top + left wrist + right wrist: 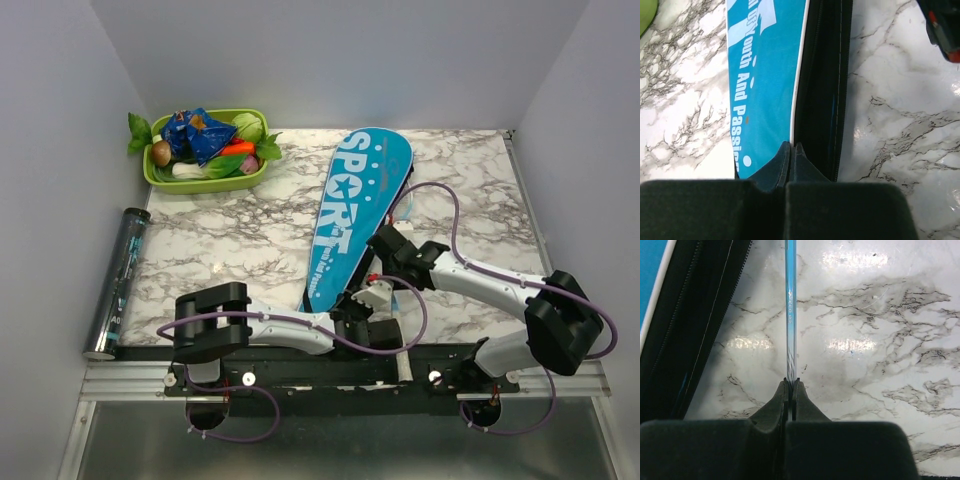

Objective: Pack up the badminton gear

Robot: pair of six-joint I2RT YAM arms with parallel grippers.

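**Left gripper** (pixel 791 149): the jaws are pressing fully together. They are pinching the long edge of the blue racket-shaped fabric cover lettered "SPORT" (pixel 765 75), where its white piping is meeting the black zip side near the narrow end.

**Right gripper** (pixel 791 382): the jaws are clamping flat on the thin light-blue shaft of a badminton racket (pixel 790 300). The shaft is running straight away from the fingertips over the white marble-patterned table (pixel 880 340), just beside the cover's black side. Its head and butt cannot be made out.

**Top view:** the cover is lying flat, slanting from mid-table toward the near edge, with both arms meeting at its lower right. A dark clear tube (pixel 122 275) is lying along the table's left edge, well apart from the cover. A green tray of toy vegetables (pixel 200 186) is sitting at the far left corner.
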